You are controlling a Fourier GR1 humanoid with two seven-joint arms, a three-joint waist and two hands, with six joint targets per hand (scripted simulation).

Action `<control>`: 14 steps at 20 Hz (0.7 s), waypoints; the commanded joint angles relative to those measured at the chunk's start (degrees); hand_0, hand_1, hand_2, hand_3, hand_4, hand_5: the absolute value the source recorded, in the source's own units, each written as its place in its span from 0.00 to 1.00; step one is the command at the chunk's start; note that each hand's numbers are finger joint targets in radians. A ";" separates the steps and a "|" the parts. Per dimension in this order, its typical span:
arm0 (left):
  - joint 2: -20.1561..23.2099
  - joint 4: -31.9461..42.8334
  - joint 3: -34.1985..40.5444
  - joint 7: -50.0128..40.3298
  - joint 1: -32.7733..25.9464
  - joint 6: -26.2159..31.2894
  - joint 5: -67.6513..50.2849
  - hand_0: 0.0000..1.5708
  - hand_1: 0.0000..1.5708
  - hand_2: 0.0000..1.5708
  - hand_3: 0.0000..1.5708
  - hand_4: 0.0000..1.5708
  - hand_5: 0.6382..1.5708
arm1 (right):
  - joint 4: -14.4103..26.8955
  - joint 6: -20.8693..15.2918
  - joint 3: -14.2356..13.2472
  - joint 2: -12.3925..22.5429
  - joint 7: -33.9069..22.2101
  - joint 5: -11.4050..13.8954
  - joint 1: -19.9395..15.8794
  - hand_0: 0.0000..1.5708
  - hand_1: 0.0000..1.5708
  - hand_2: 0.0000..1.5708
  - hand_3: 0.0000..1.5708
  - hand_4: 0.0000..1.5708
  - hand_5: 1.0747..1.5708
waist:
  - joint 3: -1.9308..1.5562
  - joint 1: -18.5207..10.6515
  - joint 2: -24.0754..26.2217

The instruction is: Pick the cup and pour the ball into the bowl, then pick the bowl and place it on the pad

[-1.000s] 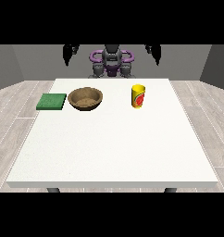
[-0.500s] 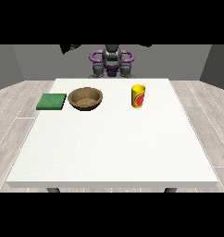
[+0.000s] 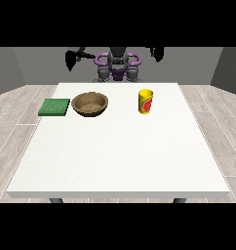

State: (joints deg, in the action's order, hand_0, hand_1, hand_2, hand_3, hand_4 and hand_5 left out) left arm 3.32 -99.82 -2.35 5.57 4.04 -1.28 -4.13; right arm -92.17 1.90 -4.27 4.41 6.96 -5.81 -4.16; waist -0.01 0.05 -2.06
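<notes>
A yellow cup (image 3: 146,101) with a red mark stands upright on the white table (image 3: 120,156), right of centre near the far edge. No ball shows; the cup's inside is hidden. A brown bowl (image 3: 90,104) sits to its left, with a flat green pad (image 3: 54,107) beyond that at the left edge. Both hands are raised beside the robot's torso, behind the table's far edge. The hand at the view's left (image 3: 70,59) and the hand at the view's right (image 3: 157,52) are far from every object and hold nothing.
The robot's torso (image 3: 118,66) with purple rings stands behind the table's far edge. Grey plank floor surrounds the table.
Both hands have shifted slightly in the air beside the torso; the hand at the view's left now sits a little lower and further out. Cup, bowl and pad have not moved.
</notes>
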 commanded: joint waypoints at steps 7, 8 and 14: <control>6.69 16.03 9.67 9.30 12.65 1.89 0.82 0.00 0.00 0.00 0.00 0.00 0.66 | 7.48 6.28 -5.26 6.48 5.44 -3.14 -9.37 0.00 0.00 0.00 0.00 0.00 0.98 | 0.02 3.32 -11.29; 7.07 20.12 10.96 11.28 13.42 2.38 0.47 0.00 0.00 0.00 0.00 0.00 0.66 | 7.01 3.42 -1.49 2.81 6.13 0.39 -6.91 0.00 0.00 0.00 0.00 0.00 0.98 | 0.03 3.65 -10.24; 4.38 29.62 10.42 18.09 16.58 -0.88 3.58 0.00 0.00 0.00 0.00 0.00 0.67 | 11.53 6.92 -5.39 7.82 6.13 -2.00 -12.21 0.00 0.00 0.00 0.00 0.00 0.98 | 0.03 4.98 -10.62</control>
State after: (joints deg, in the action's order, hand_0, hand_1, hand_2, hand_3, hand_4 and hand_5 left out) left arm 8.80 -77.13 7.16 17.64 19.43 -0.50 -2.13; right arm -81.08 6.78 -9.35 10.03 13.67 -7.56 -15.09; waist 0.00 3.40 -12.03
